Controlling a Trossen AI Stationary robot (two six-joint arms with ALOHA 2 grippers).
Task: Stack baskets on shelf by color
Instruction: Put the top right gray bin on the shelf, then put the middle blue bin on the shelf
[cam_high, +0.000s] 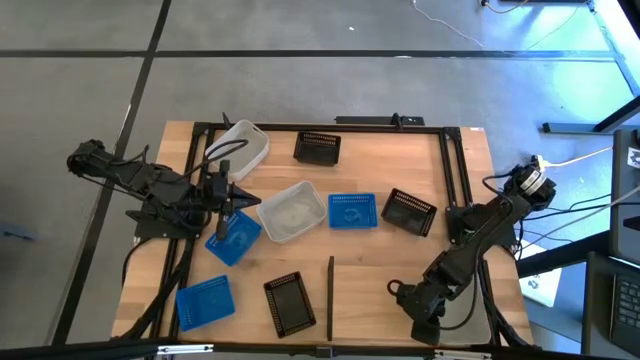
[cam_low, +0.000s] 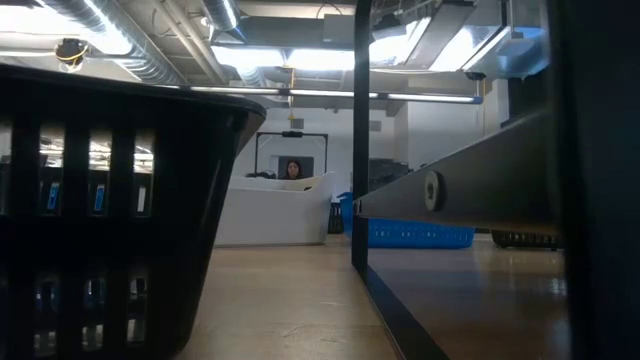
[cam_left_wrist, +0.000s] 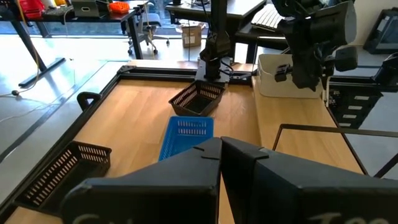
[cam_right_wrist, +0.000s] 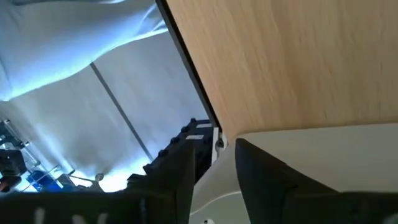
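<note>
The baskets (cam_high: 290, 212) are lying scattered from nine to three o'clock on the wooden table (cam_high: 370, 270), looking light, stiff and slick, best pinched at a rim, while the left gripper (cam_high: 228, 200) is hovering pressed together and the right gripper (cam_high: 425, 325) is hovering partly open, in an open office.

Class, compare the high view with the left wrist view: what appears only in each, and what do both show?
Only the high view: two white baskets, the left gripper over a blue basket, and the right gripper hovering near the table's front edge. Only the left wrist view: the room's desks beyond. Both: the middle blue basket and black baskets.
</note>
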